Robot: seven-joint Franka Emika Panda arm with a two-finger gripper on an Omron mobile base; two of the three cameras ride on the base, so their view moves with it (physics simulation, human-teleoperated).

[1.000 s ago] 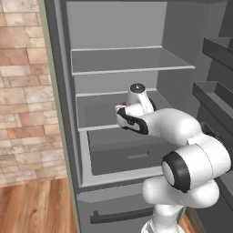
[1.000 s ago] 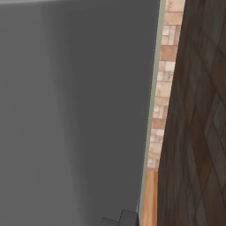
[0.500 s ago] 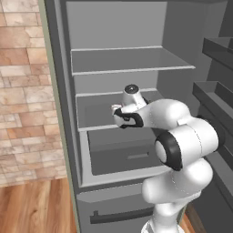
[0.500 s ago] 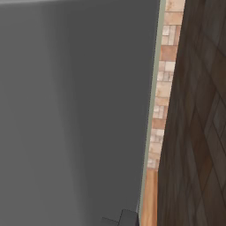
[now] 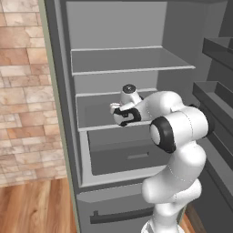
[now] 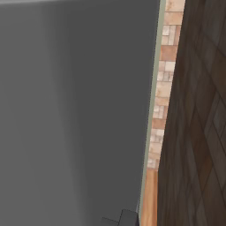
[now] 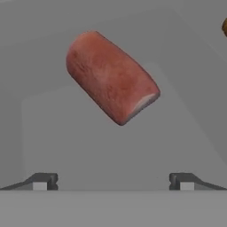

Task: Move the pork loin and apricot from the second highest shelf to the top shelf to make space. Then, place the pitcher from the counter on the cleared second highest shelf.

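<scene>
The reddish-brown pork loin [image 7: 111,77] lies on the grey second highest shelf [image 7: 111,150], just ahead of my gripper [image 7: 113,182], with its paler end toward the lower right. The jaws stand wide open and apart from the meat, with nothing between the fingertips [image 7: 44,181]. At the top right edge shows a sliver of the orange apricot [image 7: 225,26]. In the left base view my gripper [image 5: 116,111] reaches in over the second highest shelf [image 5: 93,116], and the top shelf [image 5: 127,61] above it is bare. The pitcher and the counter are out of view.
A grey drawer [image 5: 127,154] sits under the second shelf, with a lower drawer handle [image 5: 120,215] beneath it. Door shelves [image 5: 218,50] jut out at the right. A brick wall [image 5: 22,91] stands left of the fridge. The grey fridge door [image 6: 75,110] stands close in the right base view.
The hand has moved left and further in over the second highest shelf, and the elbow has swung left with it. The jaws have stayed open.
</scene>
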